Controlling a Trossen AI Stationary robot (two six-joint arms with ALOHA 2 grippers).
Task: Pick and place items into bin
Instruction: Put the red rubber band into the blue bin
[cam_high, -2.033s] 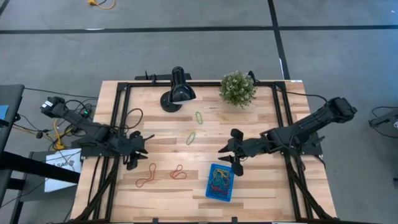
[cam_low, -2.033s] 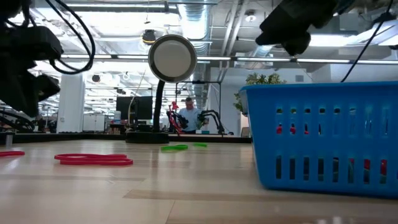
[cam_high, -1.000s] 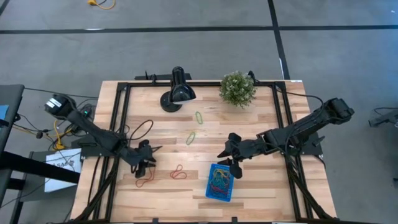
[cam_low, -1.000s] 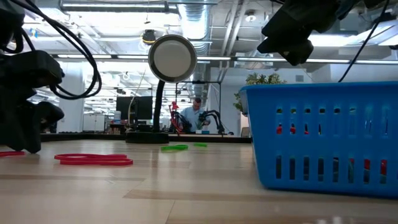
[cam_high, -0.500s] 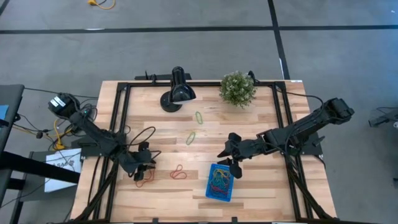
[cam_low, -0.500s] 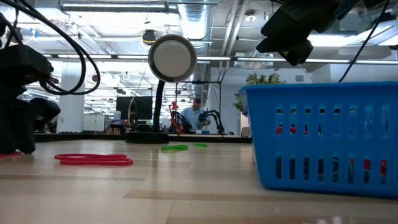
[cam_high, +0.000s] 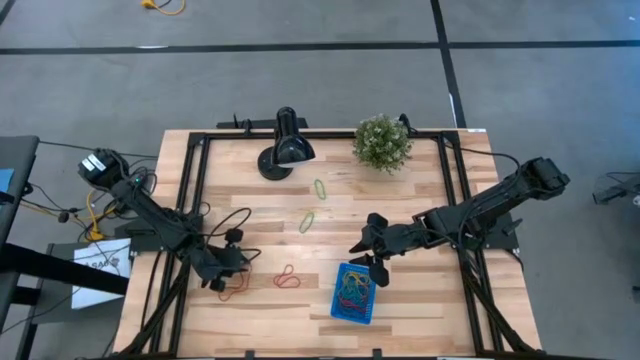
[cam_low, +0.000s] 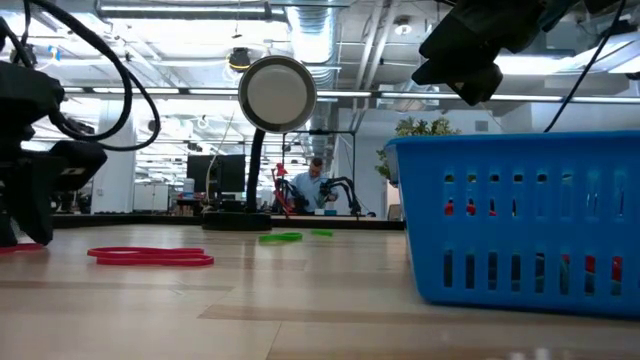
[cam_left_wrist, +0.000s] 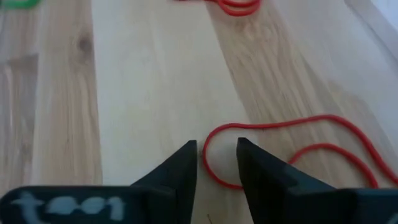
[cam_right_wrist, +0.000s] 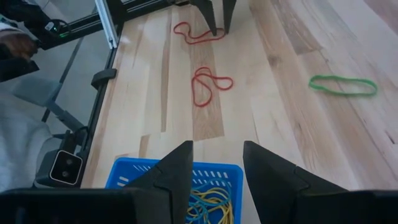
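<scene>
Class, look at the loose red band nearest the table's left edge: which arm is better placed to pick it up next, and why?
The left. The left gripper is down at the table with its open fingers straddling one end of the red band. The right gripper hovers by the blue bin, well away from that band.

A robotics lab in a large open industrial hall — exposed ceiling ducts (cam_low: 330, 40) and strip lights run overhead, the grey concrete floor (cam_high: 300, 90) carries dark marked lines, and a person (cam_low: 316, 185) works at another robot rig (far behind the table).
</scene>
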